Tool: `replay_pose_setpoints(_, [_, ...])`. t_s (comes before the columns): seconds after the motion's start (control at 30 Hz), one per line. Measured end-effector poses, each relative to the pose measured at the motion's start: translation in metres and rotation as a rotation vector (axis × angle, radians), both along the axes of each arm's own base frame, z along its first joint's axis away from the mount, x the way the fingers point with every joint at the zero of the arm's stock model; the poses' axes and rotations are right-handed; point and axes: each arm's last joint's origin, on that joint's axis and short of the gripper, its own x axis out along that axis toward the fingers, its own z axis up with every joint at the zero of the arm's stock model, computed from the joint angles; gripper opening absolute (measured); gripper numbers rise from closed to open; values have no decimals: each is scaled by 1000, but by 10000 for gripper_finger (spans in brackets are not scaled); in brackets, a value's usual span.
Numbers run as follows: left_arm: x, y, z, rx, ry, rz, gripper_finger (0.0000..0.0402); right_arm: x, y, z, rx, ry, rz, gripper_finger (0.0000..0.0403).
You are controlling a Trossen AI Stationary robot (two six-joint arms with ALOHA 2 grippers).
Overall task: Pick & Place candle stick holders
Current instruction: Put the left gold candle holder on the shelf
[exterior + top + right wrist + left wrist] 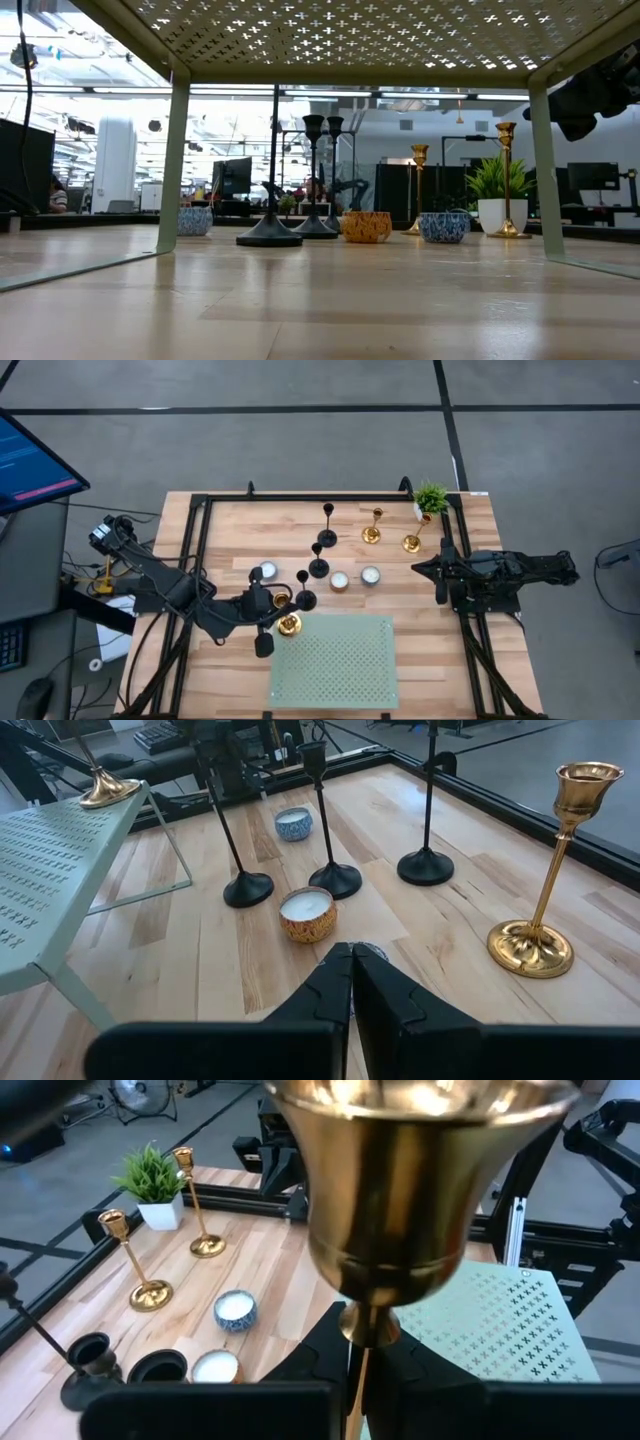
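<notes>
L gripper (pixel 283 612) clenched on the slim stem of a gold holder (pixel 289 624), seen at the rack's (pixel 340 670) far-left corner; in the high view its round base sits on or just over that corner, can't tell which. L wrist view shows the cup (pixel 410 1180) huge and close, fingers pinching the stem right below it.

R gripper (pixel 442 572) waits off the rack's far-right side, jaws shut on nothing, pointing toward the table (pixel 230 520) centre.

Other holders, all beyond the rack's far edge: three black ones (pixel 320 555) in a loose line just past the rack's far-left corner, running away from it; two gold ones (pixel 372 528) further off, near the plant (pixel 430 498). Three small candle tins (pixel 340 581) stand betw. the rack and those, w/ a fourth (pixel 267 572) just beside the L gripper.

Handling, as a judgement: metal, stiff, smooth and likely slippery; top-heavy look w/ a narrow stem over a small base, so tips easily. Best hold is mid-to-upper stem, squarely across, not the flared cup. The perforated rack top gives a flat but hard landing; set the base down level before letting go. Black ones stand close together, so approach from the open side to avoid knocking a neighbour.
</notes>
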Motion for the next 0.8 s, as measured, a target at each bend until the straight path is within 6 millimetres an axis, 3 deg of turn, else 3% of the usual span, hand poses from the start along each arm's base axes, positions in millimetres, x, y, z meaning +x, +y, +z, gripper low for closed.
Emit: replay_pose_setpoints(0.8, [1,-1,1,7,-19,-11,17,0,0,0,0,-1,-1,6])
